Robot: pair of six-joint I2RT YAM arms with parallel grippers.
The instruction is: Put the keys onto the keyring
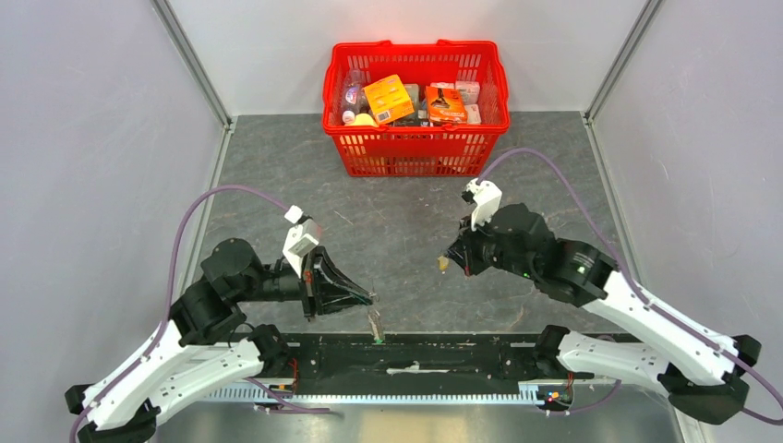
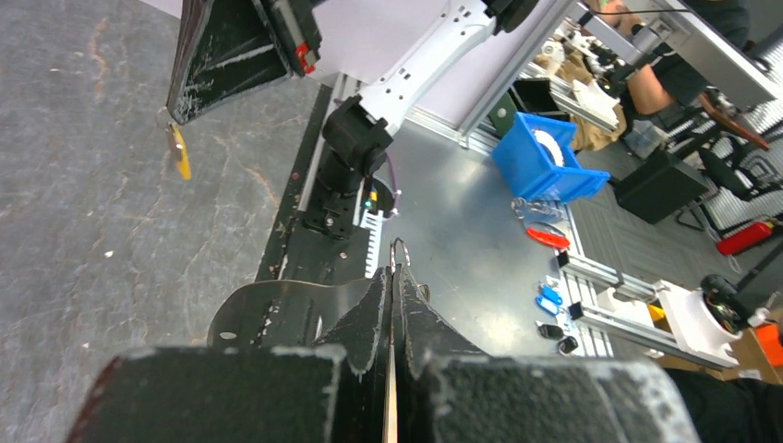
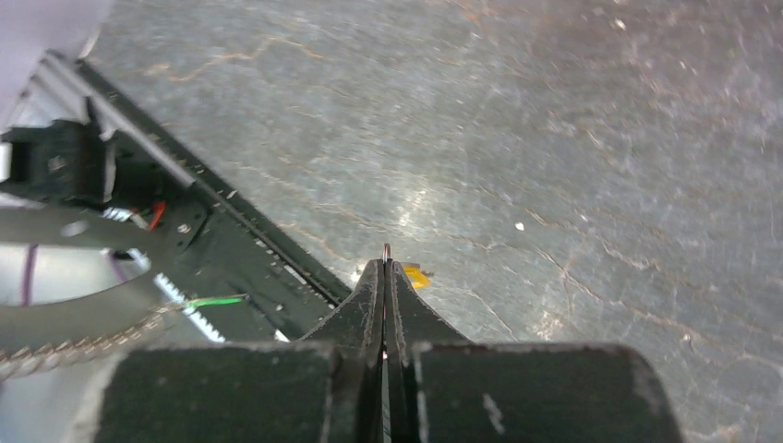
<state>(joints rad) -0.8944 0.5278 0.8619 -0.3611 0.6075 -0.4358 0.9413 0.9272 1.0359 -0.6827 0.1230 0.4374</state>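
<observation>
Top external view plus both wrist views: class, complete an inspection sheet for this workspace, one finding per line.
Surface: grey stone-patterned table, scuffed.
Job's things: keyring hangs from the left tool, green key at its lower end; yellow key hangs from the right tool.
Clutter: red basket of packets at the far edge.
Tools: left tool shut on keyring; right tool shut on yellow key.
Cables: a purple cable arcs over each arm.
Surroundings: grey walls; blue bin beyond the table in the left wrist view.

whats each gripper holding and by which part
Left gripper: keyring, by its wire loop. Right gripper: yellow key, seemingly by its small metal ring, key hanging below.
</observation>
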